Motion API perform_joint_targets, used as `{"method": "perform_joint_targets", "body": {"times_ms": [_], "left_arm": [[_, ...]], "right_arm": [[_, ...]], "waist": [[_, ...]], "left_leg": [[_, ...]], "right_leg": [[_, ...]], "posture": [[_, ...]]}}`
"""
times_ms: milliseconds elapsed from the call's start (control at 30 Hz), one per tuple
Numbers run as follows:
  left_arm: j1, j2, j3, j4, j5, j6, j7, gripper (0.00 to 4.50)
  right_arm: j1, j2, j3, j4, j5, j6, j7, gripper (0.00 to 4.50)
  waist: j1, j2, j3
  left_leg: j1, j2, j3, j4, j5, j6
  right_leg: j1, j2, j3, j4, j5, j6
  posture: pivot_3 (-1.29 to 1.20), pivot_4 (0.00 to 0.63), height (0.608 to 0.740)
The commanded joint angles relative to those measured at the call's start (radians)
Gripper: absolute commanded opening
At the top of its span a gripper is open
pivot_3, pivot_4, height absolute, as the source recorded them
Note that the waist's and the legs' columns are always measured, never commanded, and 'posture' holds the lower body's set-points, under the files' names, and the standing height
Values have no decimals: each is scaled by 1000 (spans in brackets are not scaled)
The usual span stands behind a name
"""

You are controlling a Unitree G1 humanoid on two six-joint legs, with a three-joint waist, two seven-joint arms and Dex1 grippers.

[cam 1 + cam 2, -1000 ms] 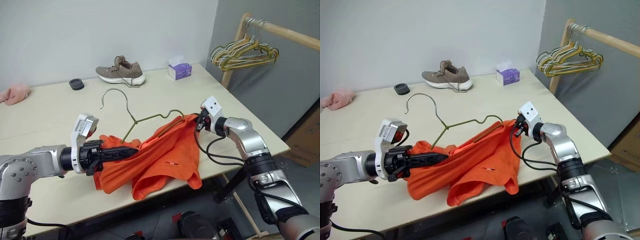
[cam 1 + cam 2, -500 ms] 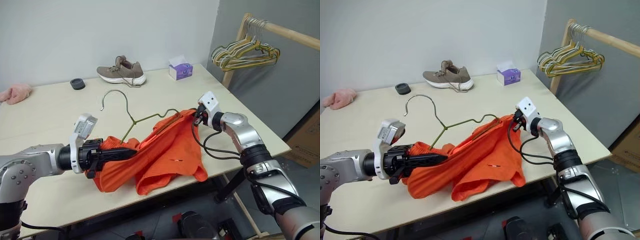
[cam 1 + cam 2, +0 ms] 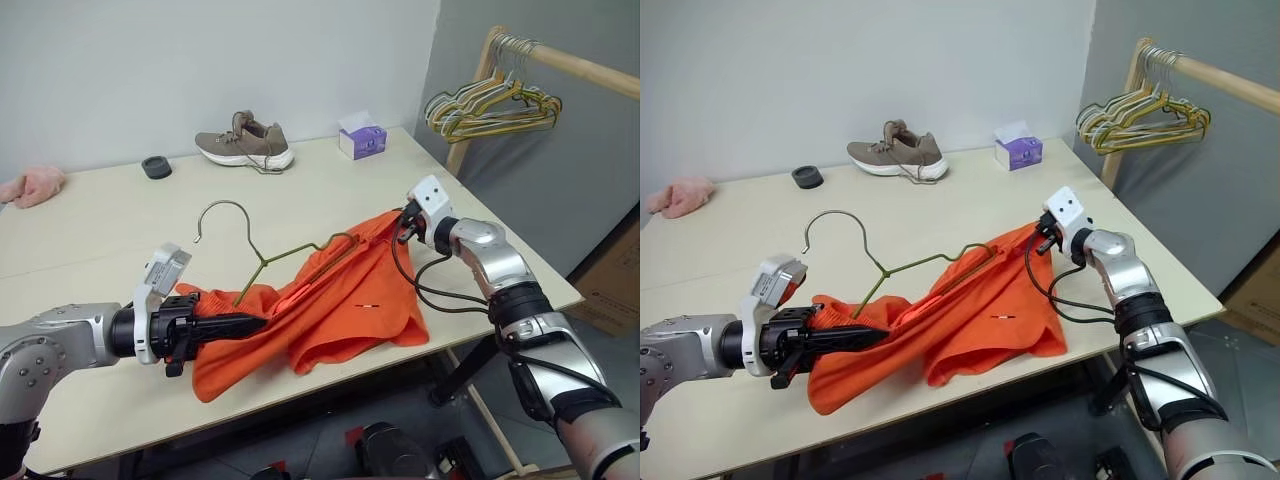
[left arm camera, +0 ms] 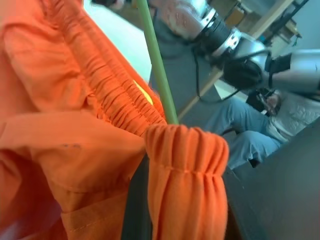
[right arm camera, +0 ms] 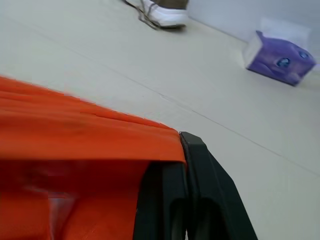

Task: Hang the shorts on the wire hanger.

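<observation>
The orange shorts (image 3: 345,300) lie stretched across the table's front between my two grippers. My left gripper (image 3: 256,323) is shut on the gathered waistband (image 4: 125,107) at the left end. My right gripper (image 3: 402,232) is shut on the fabric's edge (image 5: 100,142) at the right end, its black fingers (image 5: 195,165) pressed together. The wire hanger (image 3: 262,258) has its hook (image 3: 224,206) standing free above the table. Its thin wire (image 4: 156,70) runs down into the shorts past the waistband. The lower part of the hanger is hidden in the fabric.
At the back of the table (image 3: 100,230) are a brown shoe (image 3: 245,143), a purple tissue box (image 3: 360,140), a black round thing (image 3: 155,166) and a pink cloth (image 3: 30,186). A wooden rail (image 3: 575,68) with coloured hangers (image 3: 490,105) stands right.
My right gripper has moved away and to the right with the shorts' edge, pulling the fabric out longer and flatter. The hanger has tilted lower and shifted left. The left gripper has moved slightly toward the front.
</observation>
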State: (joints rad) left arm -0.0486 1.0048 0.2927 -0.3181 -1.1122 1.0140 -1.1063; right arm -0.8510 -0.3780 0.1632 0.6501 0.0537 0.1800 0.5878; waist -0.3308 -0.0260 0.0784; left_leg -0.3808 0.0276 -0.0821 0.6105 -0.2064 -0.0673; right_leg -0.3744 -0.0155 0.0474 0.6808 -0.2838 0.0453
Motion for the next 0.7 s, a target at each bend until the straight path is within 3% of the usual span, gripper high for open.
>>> {"method": "perform_joint_targets", "body": {"times_ms": [33,367,600,700], "left_arm": [[22,36,-2,8,23,1,-68,36],[-11,4,-45,28,84,-43,-42,19],[-20,3,-67,43,126,-63,-40,16],[-30,-13,-72,44,133,-74,-31,16]], "right_arm": [[-39,-84,-99,-3,-28,3,-105,0],[81,-81,-73,-385,29,134,-4,0],[55,-109,-143,-383,22,157,-54,0],[92,-126,-108,-476,46,211,23,0]], "waist": [[0,0,0],[6,1,0],[4,1,1],[4,1,1]], "left_leg": [[0,0,0,0,0,0],[0,0,0,-1,0,0],[0,0,0,-1,0,0],[0,0,0,-1,0,0]], "right_leg": [[0,0,0,0,0,0],[-1,0,0,0,-1,-1],[-1,0,0,0,0,0],[-1,0,0,0,-1,-1]], "posture": [[-250,0,740],[-253,0,740],[-262,0,740],[-264,0,740]]}}
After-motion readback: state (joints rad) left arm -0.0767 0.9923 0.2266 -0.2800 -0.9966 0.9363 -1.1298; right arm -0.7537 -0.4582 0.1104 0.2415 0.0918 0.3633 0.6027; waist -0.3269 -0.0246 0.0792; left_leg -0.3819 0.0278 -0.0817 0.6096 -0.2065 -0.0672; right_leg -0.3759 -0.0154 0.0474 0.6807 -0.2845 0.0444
